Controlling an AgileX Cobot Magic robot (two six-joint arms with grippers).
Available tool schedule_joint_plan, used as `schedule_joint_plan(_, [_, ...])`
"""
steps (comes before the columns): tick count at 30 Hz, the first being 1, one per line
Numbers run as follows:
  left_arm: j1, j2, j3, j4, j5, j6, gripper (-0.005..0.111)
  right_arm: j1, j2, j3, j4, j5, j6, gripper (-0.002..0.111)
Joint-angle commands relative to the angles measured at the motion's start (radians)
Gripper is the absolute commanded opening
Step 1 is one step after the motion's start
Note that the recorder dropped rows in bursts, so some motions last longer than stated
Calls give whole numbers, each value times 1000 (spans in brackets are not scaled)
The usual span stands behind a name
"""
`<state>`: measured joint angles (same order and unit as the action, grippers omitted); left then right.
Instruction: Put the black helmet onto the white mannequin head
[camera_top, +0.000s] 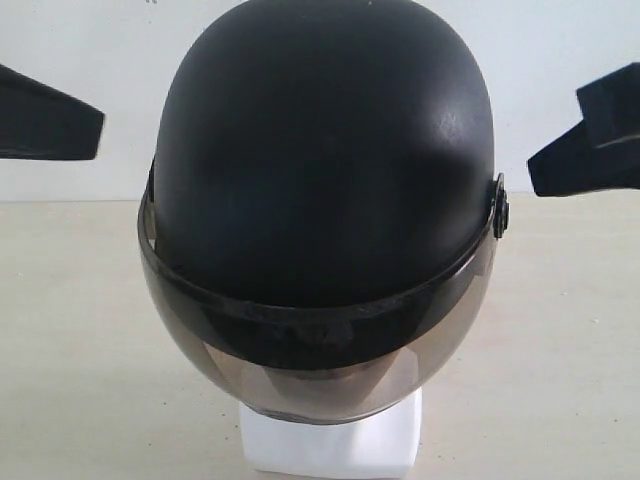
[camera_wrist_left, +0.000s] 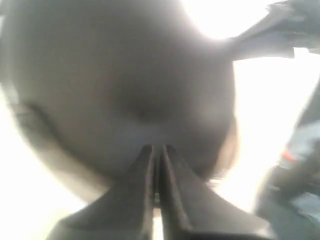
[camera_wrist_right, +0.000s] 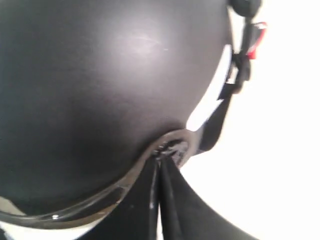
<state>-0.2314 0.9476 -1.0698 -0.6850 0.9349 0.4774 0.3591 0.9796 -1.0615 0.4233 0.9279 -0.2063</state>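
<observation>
Across the lower half of your exterior view lies the pale beige table (camera_top: 70, 380), with a plain white wall behind it. At its middle the black helmet (camera_top: 320, 150) sits on top of the white mannequin head (camera_top: 330, 440). The shell covers the head so fully that you see only the blocky white neck base below it. The helmet faces the camera and sits roughly level. Its smoky brown visor (camera_top: 330, 390) is down, over where the face would be, and its lower edge reaches the top of the neck base.

Your left claw (camera_top: 97, 133) hangs at the left edge of that view, level with the shell's upper half and clear of it. In the left wrist view, which is blurred, the left claw (camera_wrist_left: 156, 148) has its fingers pressed together with nothing between them, and they point at the dark shell (camera_wrist_left: 125, 75).

Your right claw (camera_top: 535, 175) hangs on the other side, near the round visor pivot (camera_top: 499, 207) but apart from the helmet. In its own wrist view the right claw (camera_wrist_right: 167, 152) is also pressed together and empty. Its tips lie just beside the visor's rim, and you cannot tell from that view whether they touch it.

A black chin strap (camera_wrist_right: 220, 125) hangs beside the shell (camera_wrist_right: 100, 75), with the small red buckle (camera_wrist_right: 256, 42) above it.
</observation>
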Motion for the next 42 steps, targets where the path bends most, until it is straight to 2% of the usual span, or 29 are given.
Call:
schedule_joint_plan(1, [2, 13, -7, 246, -67, -139, 4, 0, -9, 3, -60, -16, 48, 0])
schedule_joint_plan(10, [2, 199, -18, 256, -162, -134, 4, 0, 45, 3, -31, -75, 58, 0])
schedule_joint_plan(17, [2, 293, -65, 231, -115, -97, 4, 0, 97, 3, -14, -102, 58, 0])
schedule_joint_plan(22, [2, 295, -69, 5, -69, 67, 4, 0, 115, 3, -17, -135, 51, 0])
schedule_joint_plan(25, [2, 295, -69, -68, -45, 100, 4, 0, 138, 3, -15, -142, 51, 0])
schedule_joint_plan(35, [2, 286, -69, -106, 3, 99, 4, 0, 197, 3, -11, -176, 42, 0])
schedule_joint_plan(42, [2, 213, -71, -127, -4, 108, 4, 0, 199, 3, -7, -206, 40, 0])
